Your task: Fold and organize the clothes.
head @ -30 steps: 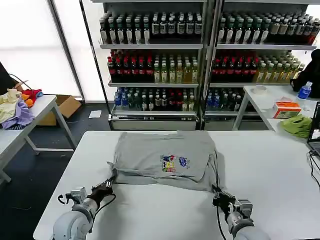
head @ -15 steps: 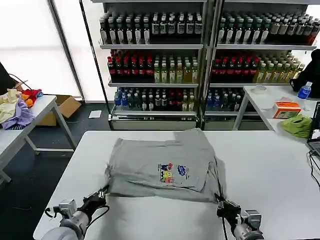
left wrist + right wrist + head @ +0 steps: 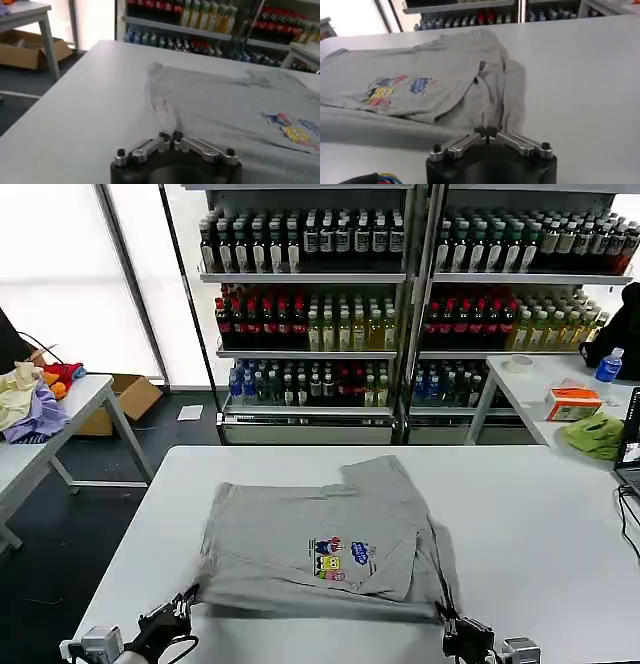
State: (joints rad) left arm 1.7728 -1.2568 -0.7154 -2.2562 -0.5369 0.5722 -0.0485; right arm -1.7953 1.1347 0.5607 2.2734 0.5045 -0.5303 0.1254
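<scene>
Both claws sit at the near edge of a white worktop, one at each front corner of a grey T-shirt. On the robot's left, the left claw has its dark fingers drawn together on the shirt's near left corner; in the left wrist view the left claw shows its two fingertips meeting, with a narrow ridge of grey cloth running straight into them. On the robot's right, the right claw is closed at the shirt's near right corner; in the right wrist view the right claw has its tips pressed together at the fabric's edge, and it appears to pinch the cloth, though the contact point is partly hidden.

The T-shirt lies spread flat on the worktop, roughly centred, its near hem running between the two claws. Its far part is folded over, so an upper layer lies on a lower one, and the right side is bunched into soft folds. A small colourful chest print faces up, nearer the right claw than the left.

Behind the worktop stand shelves of bottled drinks. To the left, on a separate side table, lies a heap of yellow, purple and red garments. To the right, another table carries a lime-green cloth, an orange box and a blue-capped bottle.
</scene>
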